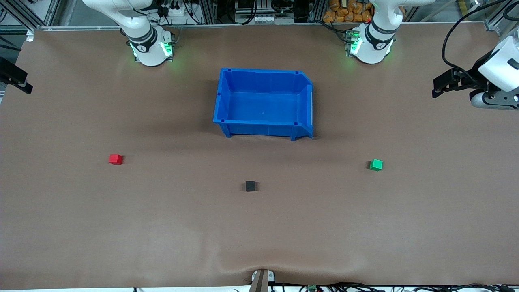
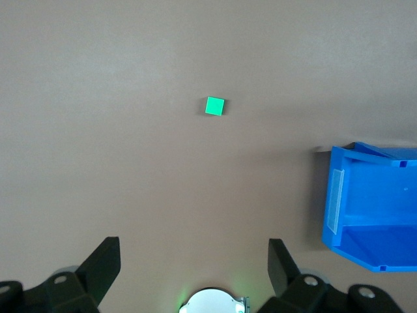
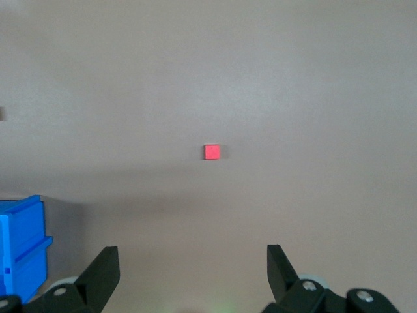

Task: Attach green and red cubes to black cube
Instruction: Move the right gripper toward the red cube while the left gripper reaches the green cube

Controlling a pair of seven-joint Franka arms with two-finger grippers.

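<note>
The red cube [image 1: 115,159] lies on the brown table toward the right arm's end. The green cube [image 1: 376,164] lies toward the left arm's end. The black cube [image 1: 250,186] sits between them, nearer the front camera, apart from both. My left gripper [image 1: 435,87] hangs open and empty, high over the table's edge at its own end; its wrist view shows the green cube [image 2: 214,105] well ahead of the open gripper [image 2: 194,261]. My right gripper [image 1: 22,82] is open and empty over its end; its wrist view shows the red cube [image 3: 212,152] ahead of the gripper [image 3: 193,267].
An empty blue bin [image 1: 259,127] stands mid-table between the two arm bases, farther from the front camera than the cubes. It shows at the edge of the left wrist view [image 2: 365,195] and the right wrist view [image 3: 23,241]. A cable clip [image 1: 261,280] sits at the table's front edge.
</note>
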